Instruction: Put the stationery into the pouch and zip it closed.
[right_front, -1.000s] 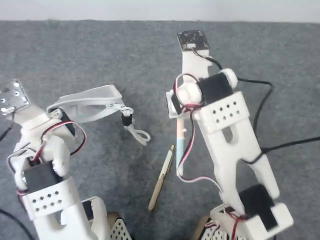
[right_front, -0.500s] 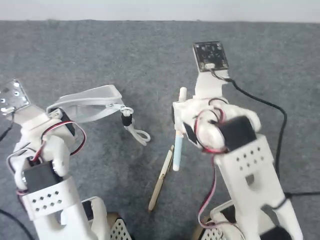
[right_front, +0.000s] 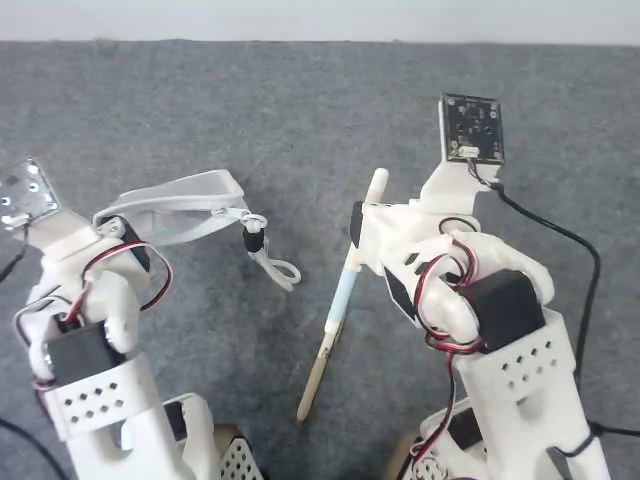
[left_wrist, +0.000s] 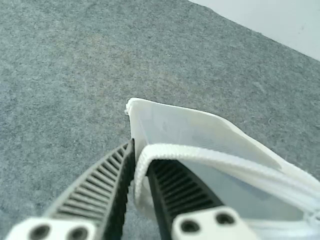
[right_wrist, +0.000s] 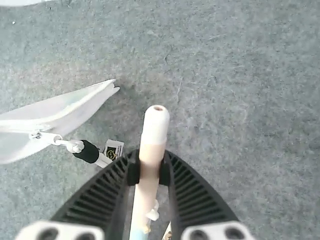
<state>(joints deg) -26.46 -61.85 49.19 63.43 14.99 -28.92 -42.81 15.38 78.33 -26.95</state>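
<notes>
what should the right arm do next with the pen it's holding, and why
Probably swing the right gripper over toward the pouch and aim the pen at its mouth. The pen sits clamped between the jaws, and the left gripper grips one lip of the pouch, apparently holding it open for loading.

No word, number or sign can be read anywhere. A small white paper tag (right_wrist: 114, 148) lies just beside the black cord stopper (right_wrist: 90, 151) on the zip pull of the white translucent zip pouch (right_wrist: 55, 117). It bears a dark mark too small to make out. In the high view the stopper (right_front: 254, 240) hangs at the pouch's (right_front: 180, 205) 4 o'clock end. The dark circuit board (right_front: 471, 128), at about 1 o'clock in the high view, shows no legible marking
</notes>
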